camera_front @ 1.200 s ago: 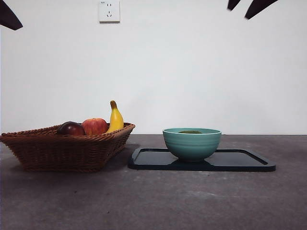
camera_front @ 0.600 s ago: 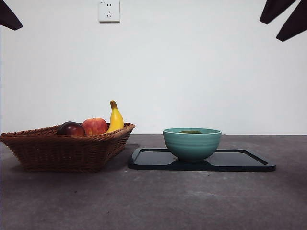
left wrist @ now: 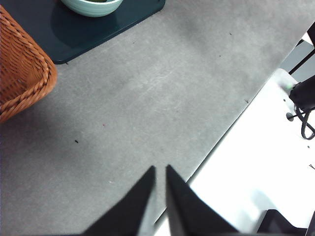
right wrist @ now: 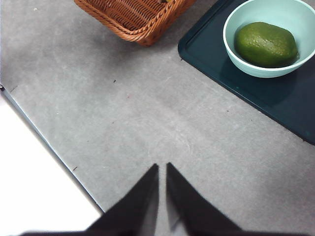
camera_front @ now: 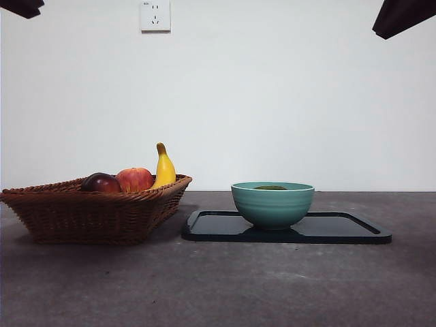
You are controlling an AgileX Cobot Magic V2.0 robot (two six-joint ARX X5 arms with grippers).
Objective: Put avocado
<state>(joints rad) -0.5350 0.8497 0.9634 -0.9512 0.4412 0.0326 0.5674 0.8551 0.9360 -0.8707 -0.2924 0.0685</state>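
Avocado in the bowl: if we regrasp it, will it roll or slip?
The avocado is oval and lies on its side in the bowl, so it would probably rock or roll on the curved floor if nudged. Its dull, slightly bumpy skin suggests decent grip. The bowl wall likely limits side access, so approaching from above seems safer.

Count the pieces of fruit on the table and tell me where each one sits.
4. The avocado lies in the teal bowl on the dark tray. The dark red-purple fruit, red apple and banana are in the wicker basket, which may hide more.
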